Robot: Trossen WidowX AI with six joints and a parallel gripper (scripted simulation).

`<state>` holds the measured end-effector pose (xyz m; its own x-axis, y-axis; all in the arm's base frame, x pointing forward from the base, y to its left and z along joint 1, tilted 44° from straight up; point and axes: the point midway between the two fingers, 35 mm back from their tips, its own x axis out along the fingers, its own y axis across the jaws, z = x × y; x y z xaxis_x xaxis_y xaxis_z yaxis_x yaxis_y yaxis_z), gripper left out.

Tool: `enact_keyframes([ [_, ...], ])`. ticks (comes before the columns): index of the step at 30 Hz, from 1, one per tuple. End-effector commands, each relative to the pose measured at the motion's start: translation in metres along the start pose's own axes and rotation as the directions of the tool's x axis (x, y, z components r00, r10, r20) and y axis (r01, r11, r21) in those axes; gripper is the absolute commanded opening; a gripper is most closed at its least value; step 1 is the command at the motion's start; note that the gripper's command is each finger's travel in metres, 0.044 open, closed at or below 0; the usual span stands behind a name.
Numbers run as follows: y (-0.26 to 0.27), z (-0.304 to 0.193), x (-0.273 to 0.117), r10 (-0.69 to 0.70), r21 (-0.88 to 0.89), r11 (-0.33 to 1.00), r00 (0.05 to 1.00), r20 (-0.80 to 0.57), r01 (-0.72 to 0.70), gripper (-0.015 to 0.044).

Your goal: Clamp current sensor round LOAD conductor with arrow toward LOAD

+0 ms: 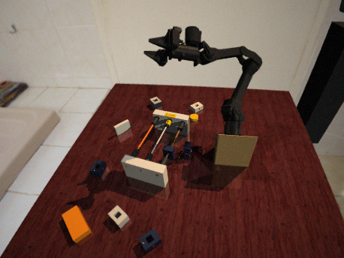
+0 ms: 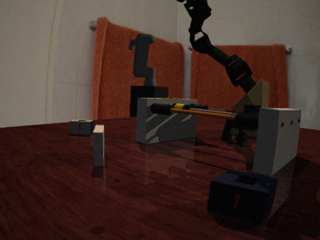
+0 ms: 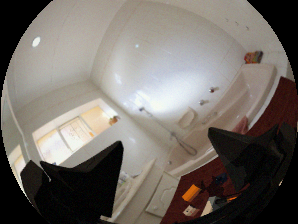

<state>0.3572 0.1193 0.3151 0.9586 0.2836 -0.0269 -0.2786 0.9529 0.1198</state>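
Note:
My gripper is open and empty, raised high above the back of the table. Only the arm shows in the exterior view. The dark blue open sensor stands on the table by the right-hand conductor; its left part overlaps that conductor in the top view, and I cannot tell whether it touches it. The middle conductor is pale with a yellow band. The left conductor is orange. A yellow label tops the far block; its lettering is unreadable. The sensor's arrow is not readable.
The conductors run between a far block and a near white block. A tan panel stands before the arm base. Around lie an orange block, a yellow disc, a small white panel and several closed cores.

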Motion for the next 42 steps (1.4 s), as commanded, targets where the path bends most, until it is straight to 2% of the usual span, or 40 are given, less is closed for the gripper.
enact_keyframes([
  [1, -0.057, 0.009, -0.036, -0.136, -0.049, 0.989, 0.99, 0.043, 0.138, 0.044],
  [5, -0.099, 0.018, -0.072, -0.266, -0.104, 0.955, 0.958, 0.106, 0.276, 0.044],
  [12, -0.101, 0.018, -0.074, -0.272, -0.107, 0.953, 0.956, 0.109, 0.284, 0.044],
  [14, -0.107, 0.01, -0.071, -0.306, -0.091, 0.946, 0.95, 0.069, 0.311, 0.044],
  [16, -0.123, -0.015, -0.067, -0.396, -0.058, 0.917, 0.917, -0.044, 0.394, 0.044],
  [21, -0.16, -0.079, -0.074, -0.609, -0.082, 0.781, 0.725, -0.322, 0.619, 0.044],
  [25, -0.184, -0.123, -0.1, -0.753, -0.235, 0.607, 0.454, -0.476, 0.759, 0.044],
  [28, -0.197, -0.143, -0.128, -0.838, -0.413, 0.452, 0.216, -0.502, 0.791, 0.044],
  [31, -0.206, -0.148, -0.153, -0.895, -0.589, 0.306, 0.015, -0.445, 0.748, 0.044],
  [33, -0.208, -0.148, -0.158, -0.906, -0.628, 0.273, -0.025, -0.423, 0.729, 0.044],
  [42, -0.208, -0.148, -0.158, -0.906, -0.628, 0.273, -0.025, -0.423, 0.729, 0.044],
])
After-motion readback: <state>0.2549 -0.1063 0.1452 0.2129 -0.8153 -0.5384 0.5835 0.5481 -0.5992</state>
